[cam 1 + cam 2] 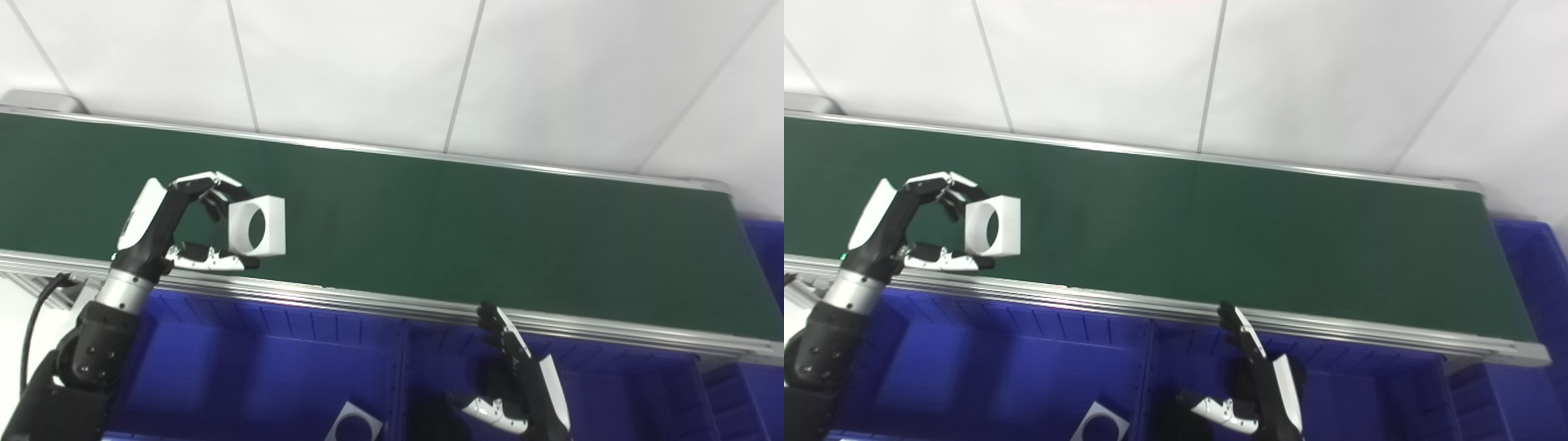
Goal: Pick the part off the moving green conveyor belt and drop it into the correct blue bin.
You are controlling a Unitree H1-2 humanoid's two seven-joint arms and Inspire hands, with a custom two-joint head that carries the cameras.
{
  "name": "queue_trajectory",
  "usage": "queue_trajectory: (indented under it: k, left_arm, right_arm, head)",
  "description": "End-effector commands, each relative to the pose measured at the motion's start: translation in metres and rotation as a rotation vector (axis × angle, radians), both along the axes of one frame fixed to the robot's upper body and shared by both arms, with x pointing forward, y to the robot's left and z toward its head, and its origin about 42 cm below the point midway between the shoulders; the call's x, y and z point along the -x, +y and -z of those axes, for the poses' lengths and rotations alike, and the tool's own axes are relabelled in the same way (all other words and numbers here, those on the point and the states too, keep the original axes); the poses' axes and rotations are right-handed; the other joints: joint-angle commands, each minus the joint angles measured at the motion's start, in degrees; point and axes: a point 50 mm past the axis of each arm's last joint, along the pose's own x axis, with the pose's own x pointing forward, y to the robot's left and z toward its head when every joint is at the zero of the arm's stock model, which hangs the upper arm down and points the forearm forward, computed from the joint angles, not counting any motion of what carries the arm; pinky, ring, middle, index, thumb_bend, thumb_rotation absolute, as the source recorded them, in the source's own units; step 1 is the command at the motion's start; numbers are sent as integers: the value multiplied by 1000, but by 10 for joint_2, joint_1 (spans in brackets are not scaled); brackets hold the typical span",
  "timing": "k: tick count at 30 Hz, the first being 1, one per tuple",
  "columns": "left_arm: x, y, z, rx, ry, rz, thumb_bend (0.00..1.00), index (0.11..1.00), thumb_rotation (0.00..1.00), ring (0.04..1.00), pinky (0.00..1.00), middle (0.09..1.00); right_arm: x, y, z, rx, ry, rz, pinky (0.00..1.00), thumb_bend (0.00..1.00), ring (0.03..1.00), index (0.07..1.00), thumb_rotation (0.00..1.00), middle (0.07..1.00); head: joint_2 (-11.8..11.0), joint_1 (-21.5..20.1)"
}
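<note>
Left eye view
Landmark: the green conveyor belt (459, 226) runs slantwise across the picture, with an aluminium rail (429, 309) along its near edge.
Part: a white square block with a round hole (257, 225) is held above the belt, close to the near rail, toward the belt's left end.
Left hand (184, 223): curled around the block's left side, upper fingers (211, 184) at its top corner and the thumb (211, 257) under its lower edge; it is closed on the block and has lifted it off the belt.
Right hand (520, 380): below the rail, over the right blue bin (618, 386), fingers spread and holding nothing.
Left blue bin (257, 361): just under the rail, with another white holed block (354, 424) lying near its bottom right corner.

Right eye view
Part: the same block (993, 225), above the belt near the rail (1176, 309).
Left hand (915, 220): fingers and thumb bracket the block top and bottom, holding it.
Right hand (1255, 380): released, waiting below the rail.
Bin divider (1146, 380): separates the two bins.

Step in hand: the carry, with the block already grasped.
Next move: I judge it calls for carrying the lifted block on toward the robot and lowering it into the left bin, where a matching block already lies.
</note>
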Motion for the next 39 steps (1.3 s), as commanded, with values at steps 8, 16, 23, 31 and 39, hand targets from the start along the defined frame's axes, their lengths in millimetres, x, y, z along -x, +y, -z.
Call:
queue_trajectory:
  k: [8,16,23,31,39]
  left_arm:
    - [25,-15,9,6,20,66,499,481,0,446,399,506]
    - [40,-28,26,-142,213,143,498,495,0,444,426,500]
    - [41,-41,35,-271,363,213,497,495,0,425,432,517]
    - [37,-60,41,-426,465,270,498,509,0,429,464,515]
    - [35,-71,49,-611,488,290,498,505,0,441,481,520]
  right_arm:
    - [0,-1,-12,-27,-27,0,816,926,872,919,541,896]
    - [1,-3,-16,-14,-31,-4,802,912,863,920,535,890]
    - [2,-3,-16,-27,-23,-8,811,915,869,919,527,895]
    - [2,-3,-16,-33,-17,-6,814,920,871,922,523,899]
    - [1,-2,-15,-35,-20,-9,817,913,872,923,521,897]
  head:
    - [7,9]
    - [12,14]
    - [14,18]
    - [16,18]
    - [16,17]
